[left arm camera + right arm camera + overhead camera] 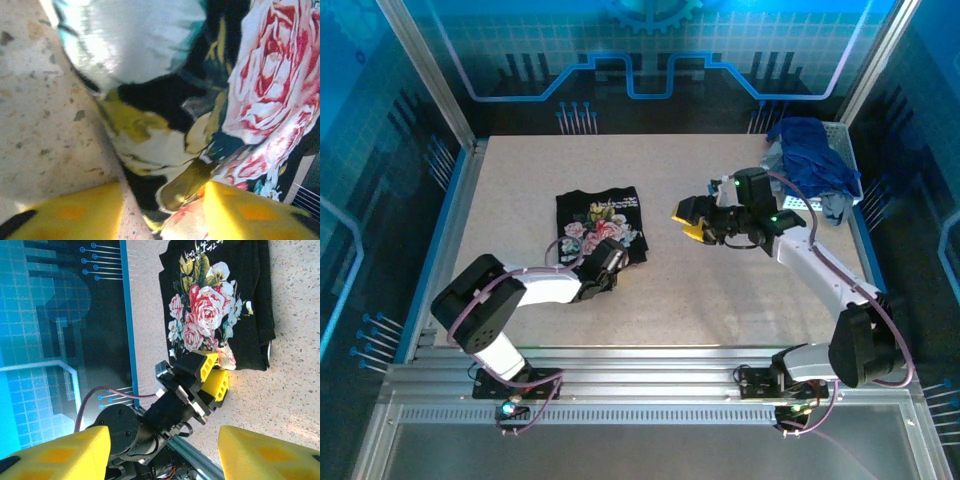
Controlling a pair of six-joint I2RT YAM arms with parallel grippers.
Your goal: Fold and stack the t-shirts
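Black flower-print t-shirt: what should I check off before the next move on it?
1. Black t-shirt folded, lying flat on the table: ok.
2. Left gripper open at the shirt's near edge, one finger over cloth, one over table: ok.
3. Left fingers touching the cloth: cannot tell.
4. Right gripper open, empty, off to the shirt's right: ok.
5. Blue t-shirts folded and stacked: not ok, heaped in the basket.
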